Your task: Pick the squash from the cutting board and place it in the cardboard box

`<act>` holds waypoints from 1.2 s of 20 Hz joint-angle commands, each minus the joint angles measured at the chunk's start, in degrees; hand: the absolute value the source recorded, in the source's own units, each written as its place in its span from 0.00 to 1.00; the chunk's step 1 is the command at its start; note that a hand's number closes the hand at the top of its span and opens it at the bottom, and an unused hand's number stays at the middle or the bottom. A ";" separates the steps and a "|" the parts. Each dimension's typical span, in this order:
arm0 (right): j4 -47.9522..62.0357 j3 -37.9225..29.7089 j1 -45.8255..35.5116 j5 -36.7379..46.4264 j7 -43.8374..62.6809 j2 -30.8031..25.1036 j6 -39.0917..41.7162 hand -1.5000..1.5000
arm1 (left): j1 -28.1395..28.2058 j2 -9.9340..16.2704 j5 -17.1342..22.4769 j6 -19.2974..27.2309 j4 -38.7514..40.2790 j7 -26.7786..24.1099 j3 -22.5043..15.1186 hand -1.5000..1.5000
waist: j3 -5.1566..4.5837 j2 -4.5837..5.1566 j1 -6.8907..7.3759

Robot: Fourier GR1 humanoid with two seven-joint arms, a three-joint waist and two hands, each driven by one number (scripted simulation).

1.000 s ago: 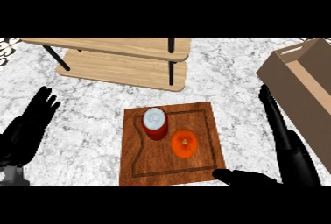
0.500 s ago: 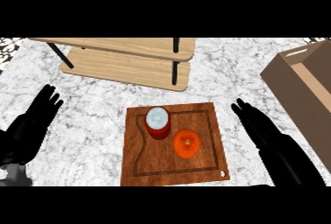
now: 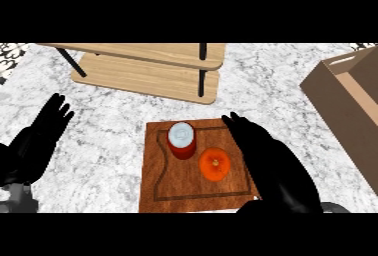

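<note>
An orange squash (image 3: pixel 215 164) lies on the brown wooden cutting board (image 3: pixel 171 187), right of centre. A red can with a white lid (image 3: pixel 181 140) stands just up and left of it. My right hand (image 3: pixel 268 162) lies open over the board's right edge, fingers straight and pointing away, right beside the squash; I cannot tell if it touches it. My left hand (image 3: pixel 37 142) rests open at the left edge, fingers up, far from the board. The cardboard box (image 3: pixel 353 107) stands at the right edge, partly cut off.
A light wooden shelf rack (image 3: pixel 151 70) with black legs stands at the back, above the board. The counter (image 3: pixel 103 130) is grey-white marble. My left arm's grey wrist shows at the lower left corner.
My right hand has swung left from near the box to the board's right edge, beside the squash. The view has shifted slightly. The left hand has stayed put.
</note>
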 commanded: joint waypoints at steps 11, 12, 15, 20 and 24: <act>5.98 1.82 -3.22 -2.27 13.65 7.13 7.87 0.00 | 0.57 -1.00 -0.79 0.63 -1.88 1.70 1.15 0.50 | 0.15 -0.11 -1.00; 8.35 2.39 -1.18 -0.18 8.36 6.62 5.60 0.00 | -2.31 -0.20 0.71 -2.86 6.50 -2.09 3.49 0.50 | 0.13 0.10 -1.34; 5.75 2.91 0.58 1.31 9.61 7.93 6.39 0.00 | 1.39 -2.04 -0.32 0.11 -2.21 2.11 1.69 0.50 | 0.18 -0.10 -0.94; 9.26 3.49 -2.30 6.24 8.74 13.09 6.12 0.00 | -1.06 -1.33 -0.91 -1.08 0.29 2.50 2.93 0.50 | 0.17 -0.04 -0.89; 9.28 0.85 -2.03 6.06 6.18 12.21 9.66 0.00 | 0.37 -3.24 -3.00 -0.83 -1.22 1.87 0.97 0.50 | 0.18 -0.06 -0.90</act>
